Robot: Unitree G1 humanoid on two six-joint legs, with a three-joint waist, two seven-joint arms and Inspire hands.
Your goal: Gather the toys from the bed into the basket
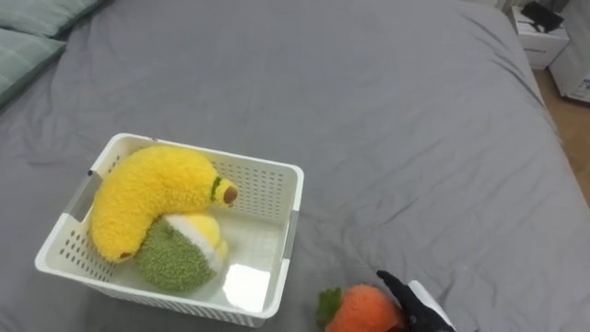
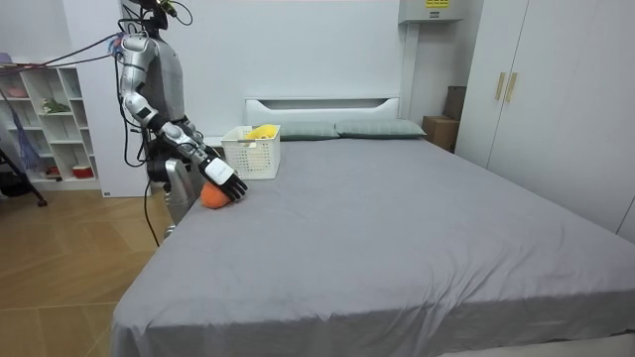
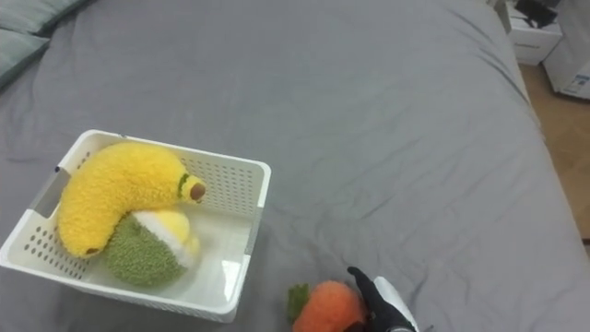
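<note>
**Right hand at the carrot toy, near the basket**

Your robot stands at the bedside. Its right hand [image 1: 417, 309] lies against the orange carrot toy [image 1: 364, 309] on the grey bed [image 1: 387, 120], dark fingers at its side; you cannot tell whether they grip. Just beside it, the white basket [image 1: 265, 192] holds a yellow banana toy [image 1: 147, 194] and a green-and-yellow plush [image 1: 175, 258]. The yellow label [image 2: 434, 4] high on the wall is too small to read.

White basket [image 1: 265, 189], yellow banana [image 1: 147, 195], green-and-yellow plush [image 1: 177, 258], orange carrot [image 1: 363, 310], grey bed [image 1: 387, 120]
</note>
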